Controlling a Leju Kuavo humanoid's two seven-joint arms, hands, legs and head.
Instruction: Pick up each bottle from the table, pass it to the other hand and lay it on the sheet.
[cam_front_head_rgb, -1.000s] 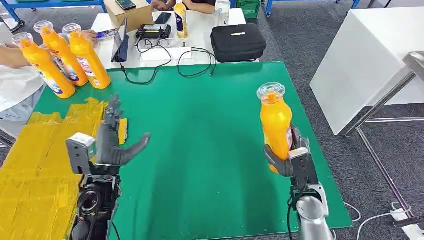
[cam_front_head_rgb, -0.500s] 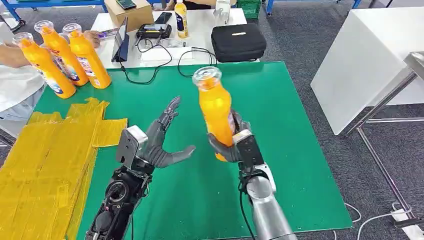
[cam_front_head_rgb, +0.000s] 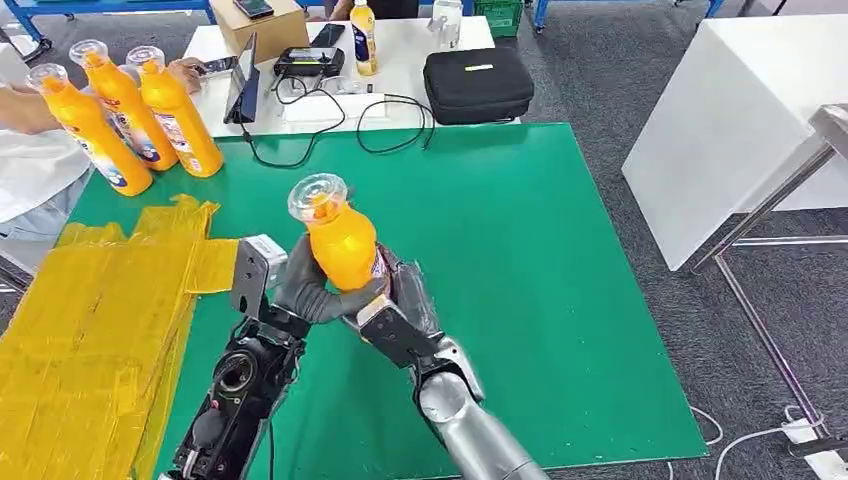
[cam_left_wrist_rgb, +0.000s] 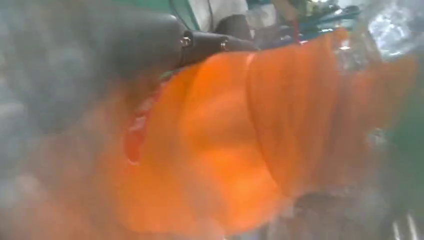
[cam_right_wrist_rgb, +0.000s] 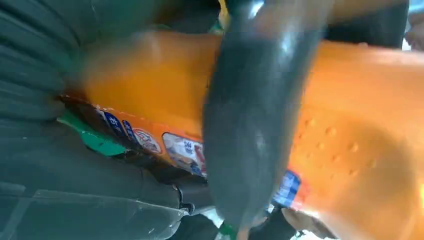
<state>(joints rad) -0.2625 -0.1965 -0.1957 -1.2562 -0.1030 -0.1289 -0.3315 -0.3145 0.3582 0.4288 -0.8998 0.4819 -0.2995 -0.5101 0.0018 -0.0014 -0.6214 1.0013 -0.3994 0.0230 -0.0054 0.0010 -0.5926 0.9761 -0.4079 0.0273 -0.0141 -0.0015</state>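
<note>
- Three spare orange plastic bottles with clear caps (cam_front_head_rgb: 130, 110) stand at the green table's (cam_front_head_rgb: 560, 300) far left, awaiting pickup, behind the yellow crinkled sheet (cam_front_head_rgb: 90, 320).
- Left hand (cam_front_head_rgb: 300, 290) wraps the held orange bottle (cam_front_head_rgb: 340, 240) above mid-table, apparently receiving it.
- Right hand (cam_front_head_rgb: 395, 300) grips its base from the other side.

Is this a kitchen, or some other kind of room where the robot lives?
Not a kitchen. It looks like a workshop or test lab: a green mat covers the work table, a white table behind holds cables and a black case, and the floor is grey carpet.
</note>
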